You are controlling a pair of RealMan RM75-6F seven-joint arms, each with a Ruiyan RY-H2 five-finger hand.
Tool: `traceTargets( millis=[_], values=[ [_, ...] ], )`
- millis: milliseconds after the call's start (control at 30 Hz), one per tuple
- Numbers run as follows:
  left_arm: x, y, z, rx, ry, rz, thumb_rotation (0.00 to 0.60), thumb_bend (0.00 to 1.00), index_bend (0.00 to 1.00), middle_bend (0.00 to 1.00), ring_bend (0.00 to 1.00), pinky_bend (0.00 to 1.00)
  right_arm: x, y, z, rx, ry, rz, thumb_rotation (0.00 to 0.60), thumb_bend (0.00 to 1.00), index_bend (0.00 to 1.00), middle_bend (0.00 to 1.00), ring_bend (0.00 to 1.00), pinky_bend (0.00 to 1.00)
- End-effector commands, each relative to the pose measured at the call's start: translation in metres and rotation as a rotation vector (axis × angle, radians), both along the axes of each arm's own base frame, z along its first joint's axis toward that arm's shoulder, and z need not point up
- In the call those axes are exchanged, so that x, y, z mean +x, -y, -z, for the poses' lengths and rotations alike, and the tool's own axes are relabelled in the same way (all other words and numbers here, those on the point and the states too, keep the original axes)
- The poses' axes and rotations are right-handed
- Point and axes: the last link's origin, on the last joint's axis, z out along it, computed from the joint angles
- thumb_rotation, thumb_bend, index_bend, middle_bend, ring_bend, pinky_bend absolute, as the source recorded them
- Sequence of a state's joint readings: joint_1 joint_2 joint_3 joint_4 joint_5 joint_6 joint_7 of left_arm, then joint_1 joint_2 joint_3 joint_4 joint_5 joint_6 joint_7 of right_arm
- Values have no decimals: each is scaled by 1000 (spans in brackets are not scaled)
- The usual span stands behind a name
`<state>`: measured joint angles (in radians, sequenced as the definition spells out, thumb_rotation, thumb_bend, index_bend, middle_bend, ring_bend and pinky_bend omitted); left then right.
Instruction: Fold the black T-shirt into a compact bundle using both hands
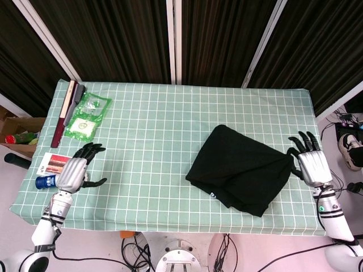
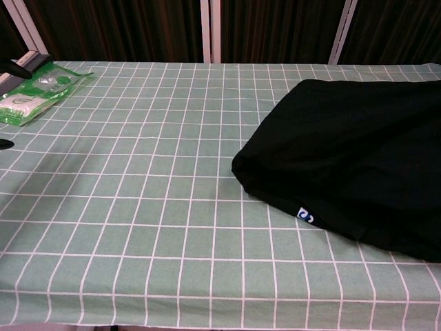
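Black T-shirt: a folded, rumpled bundle is seen on the right half of the table, its near corner close to the near edge; a small blue-and-white label is shown at its near left edge.
Left hand: it is held over the near left part of the table, fingers spread apart, nothing gripped, well apart from the shirt.
Right hand: it is placed just beside the shirt's right edge, fingers fanned toward the far side; the cloth's right corner is pinched and held raised.
Table: it is covered by a green cloth with a white grid.
Card: it is laid flat at the near left edge.
Green packets: two are laid at the far left.
Dark red strip: it is laid lengthwise along the far left edge.
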<state>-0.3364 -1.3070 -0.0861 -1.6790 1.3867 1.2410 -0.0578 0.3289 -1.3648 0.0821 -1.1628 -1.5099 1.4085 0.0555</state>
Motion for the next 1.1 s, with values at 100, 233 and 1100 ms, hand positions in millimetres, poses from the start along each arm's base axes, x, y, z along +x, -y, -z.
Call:
traceTargets(
  millis=[100,233,1100],
  values=[
    [2,-1,2,-11,-3,7,600,138,203,118,58,152,-19,3,4,39,-50,132,600,521,536,237,53,107],
    [2,-1,2,-15,-13,12,600,138,203,118,58,152,-26,3,16,136,-151,223,600,244,266,156,0,18],
    [-4,-2,-8,5,-5,-16,600,138,203,118,57,152,72,-22,80,587,50,-15,600,731,154,220,98,180]
  ],
)
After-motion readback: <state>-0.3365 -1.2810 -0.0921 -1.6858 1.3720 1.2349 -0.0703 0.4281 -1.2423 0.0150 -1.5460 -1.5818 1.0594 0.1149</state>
